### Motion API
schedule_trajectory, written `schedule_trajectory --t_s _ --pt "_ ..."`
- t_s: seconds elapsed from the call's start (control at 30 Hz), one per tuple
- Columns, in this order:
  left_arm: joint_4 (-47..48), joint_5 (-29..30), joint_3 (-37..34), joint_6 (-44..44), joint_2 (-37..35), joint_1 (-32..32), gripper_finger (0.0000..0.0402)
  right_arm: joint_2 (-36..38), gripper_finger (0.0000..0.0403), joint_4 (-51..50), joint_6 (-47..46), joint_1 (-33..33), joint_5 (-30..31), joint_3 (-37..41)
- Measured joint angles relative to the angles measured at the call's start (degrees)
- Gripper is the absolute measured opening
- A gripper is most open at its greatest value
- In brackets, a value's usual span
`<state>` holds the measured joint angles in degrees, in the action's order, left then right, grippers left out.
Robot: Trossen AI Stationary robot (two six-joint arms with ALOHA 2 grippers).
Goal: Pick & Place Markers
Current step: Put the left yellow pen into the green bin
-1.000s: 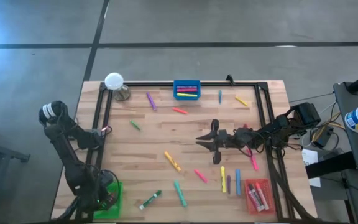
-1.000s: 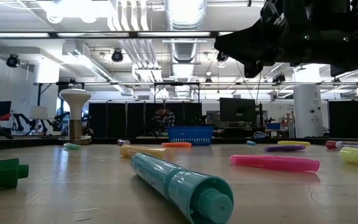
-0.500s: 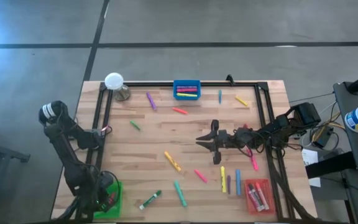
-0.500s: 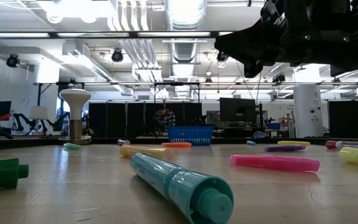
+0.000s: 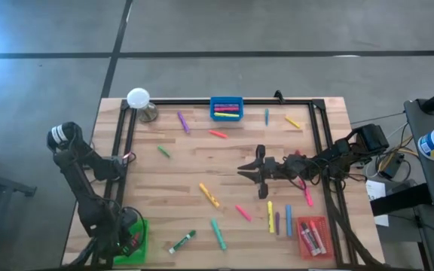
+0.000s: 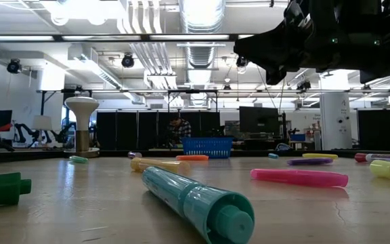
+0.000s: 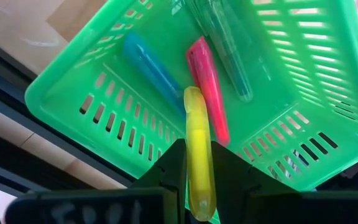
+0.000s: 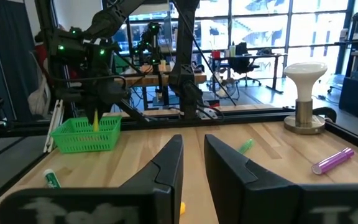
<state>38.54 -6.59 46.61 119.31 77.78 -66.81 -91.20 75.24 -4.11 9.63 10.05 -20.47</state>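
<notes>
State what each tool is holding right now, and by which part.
The left tool pinches a yellow marker near one end, above the green basket. The right tool holds nothing; its fingers have only air between them.

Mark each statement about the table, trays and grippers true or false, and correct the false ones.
1. The left gripper holds a yellow marker over the green tray. True.
2. The green tray is empty. False: it already holds blue, pink and green markers.
3. The right gripper is above the middle of the table. True.
4. The blue tray sits at the table's near right corner. False: it is at the far edge; the red tray is near right.
5. The right gripper holds a marker. False: nothing sits between its fingers.
</notes>
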Motion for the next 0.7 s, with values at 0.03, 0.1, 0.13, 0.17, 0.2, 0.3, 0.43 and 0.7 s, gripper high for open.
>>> schedule_trajectory --t_s 0.03,0.1,0.13,0.17,0.2,0.3,0.43,0.7 --pt "0.00 0.01 0.00 0.00 0.00 0.00 0.0058 0.00 0.0058 0.01 0.01 0.00 0.01 0.00" --pt "0.00 0.01 0.00 0.00 0.00 0.00 0.0058 0.00 0.0057 0.05 0.01 0.00 0.01 0.00" --pt "-0.01 0.00 0.00 0.00 0.00 0.00 0.0058 0.00 0.0057 0.12 0.00 0.00 0.01 0.00" --pt "0.01 0.00 0.00 0.00 0.00 0.00 0.0058 0.00 0.0057 0.21 -0.11 0.00 0.02 0.00" --pt "0.01 0.02 0.00 0.00 0.00 0.00 0.0058 0.00 0.0056 0.28 -0.40 0.00 0.00 0.00" --pt "0.00 0.02 0.00 0.00 0.00 0.00 0.0058 0.00 0.0056 0.47 -1.72 0.01 0.02 0.00" --pt "0.01 0.50 0.00 0.00 0.00 -0.02 0.0058 0.01 0.0056 0.42 -1.46 0.02 0.02 -0.74" --pt "0.01 4.57 -0.02 -5.36 0.00 -0.01 0.0058 0.07 0.0056 0.09 -0.68 0.02 0.02 -1.14"
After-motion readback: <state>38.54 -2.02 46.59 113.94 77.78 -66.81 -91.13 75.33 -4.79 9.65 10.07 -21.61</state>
